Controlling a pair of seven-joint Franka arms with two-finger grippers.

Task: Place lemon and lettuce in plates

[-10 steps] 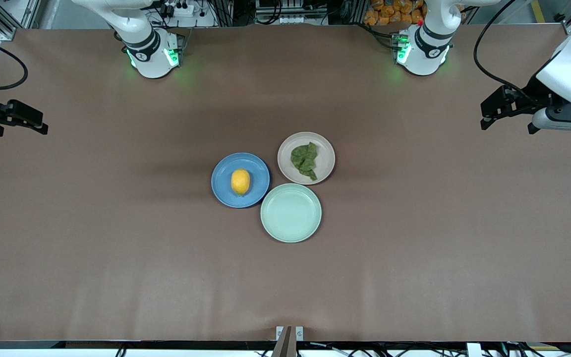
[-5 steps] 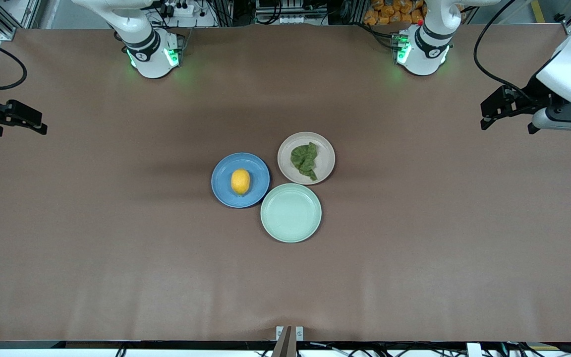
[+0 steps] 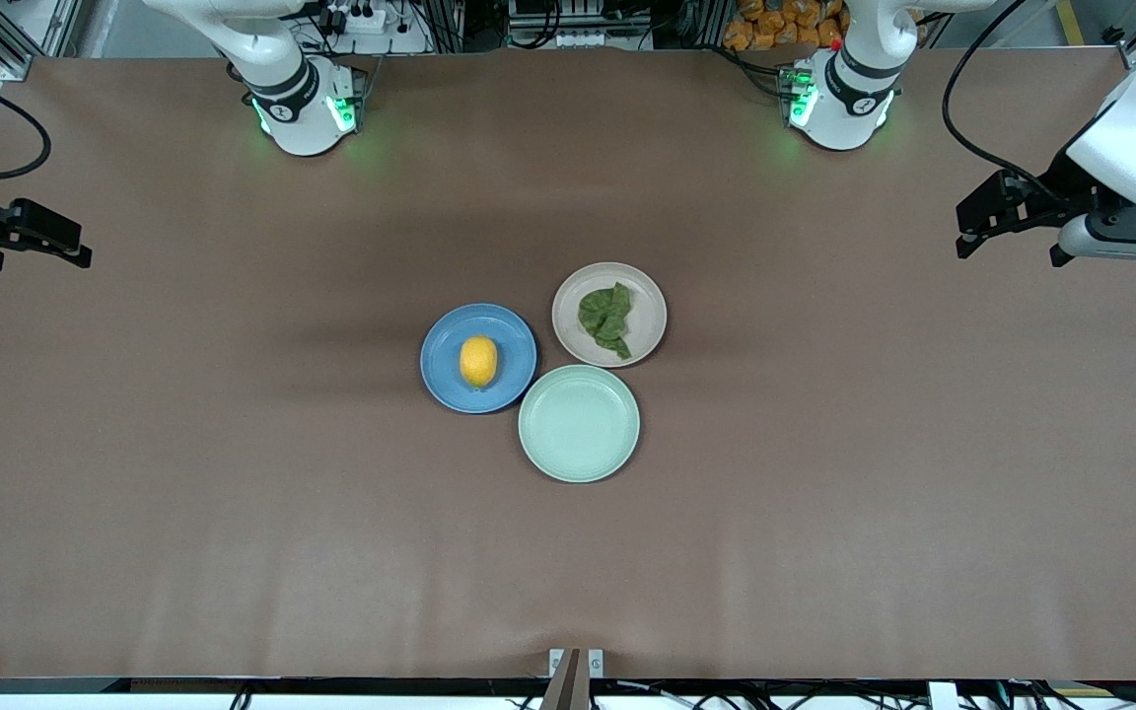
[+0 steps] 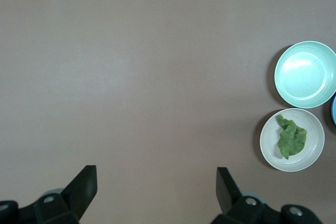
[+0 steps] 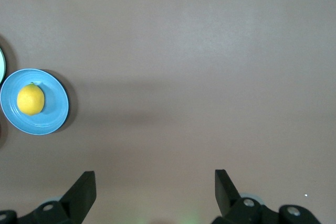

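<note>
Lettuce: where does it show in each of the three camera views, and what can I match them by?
Front view: the lettuce lies in the beige plate, mid-table, with the blue plate and mint green plate beside it.
Left wrist view: the lettuce lies in the beige plate at the picture's edge.
Right wrist view: not in it.
Shared landmark: the blue plate, a sliver in the left wrist view.

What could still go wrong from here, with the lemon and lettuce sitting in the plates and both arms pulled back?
Little looks at risk. The lemon lies loose on the blue plate, so a knock to the table could roll it off. The three plates sit rim to rim; a nudge to the mint green plate would push the beige plate holding the lettuce. The left gripper and right gripper wait open at the table's ends.
</note>
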